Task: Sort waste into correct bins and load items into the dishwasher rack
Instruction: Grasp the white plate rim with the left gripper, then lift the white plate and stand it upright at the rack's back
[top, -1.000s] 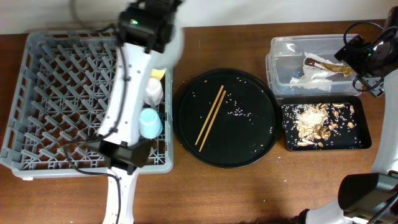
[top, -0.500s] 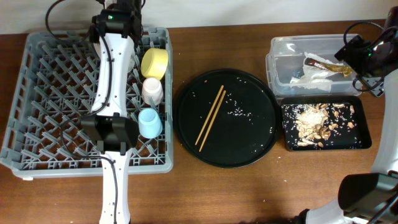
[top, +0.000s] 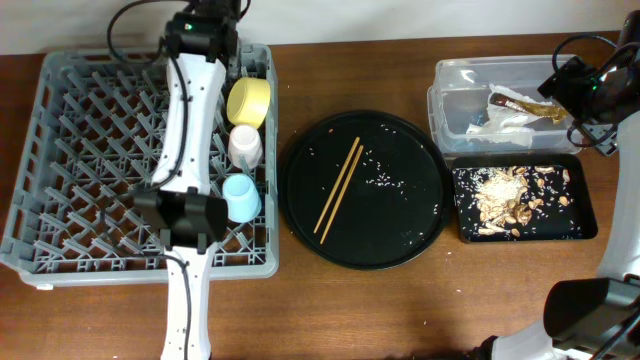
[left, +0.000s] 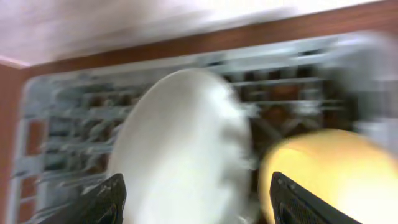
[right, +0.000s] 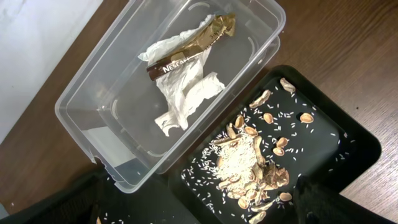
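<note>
The chopsticks (top: 338, 188) lie on the round black tray (top: 420, 150). They are a thin brown wooden pair lying side by side. Their long axis runs diagonally from the tray's near-left part toward its far middle, and the far ends sit closer together than the near ends. I see bare tray surface on both sides of the pair, with white crumbs scattered to their right.

Left of the round tray stands the grey dishwasher rack (top: 90, 130). In its column nearest the tray sit the yellow bowl (top: 248, 100) on its side, then the pink cup (top: 245, 145), then the light blue cup (top: 241, 196). My left arm stretches over the rack, and the left pincer (top: 205, 25) is at the rack's far edge. The wrist feed is badly blurred. The fingers (left: 109, 199) are spread wide, with the pale plate (left: 186, 143) between them and the bowl just to its right. I cannot tell whether either finger touches the plate.

Right of the round tray is the clear tub (top: 455, 75), which holds crumpled white napkins (right: 186, 93) with the brown-gold wrapper (right: 193, 46) lying across them. The shallow black tray (top: 585, 225) sits just beside the tub on its near side and carries beige-brown food scraps (right: 249, 162). The right pincer (right: 199, 186) hovers above these two, spread wide and gripping nothing. Bare tabletop (top: 400, 310) lies in front of the round tray.
</note>
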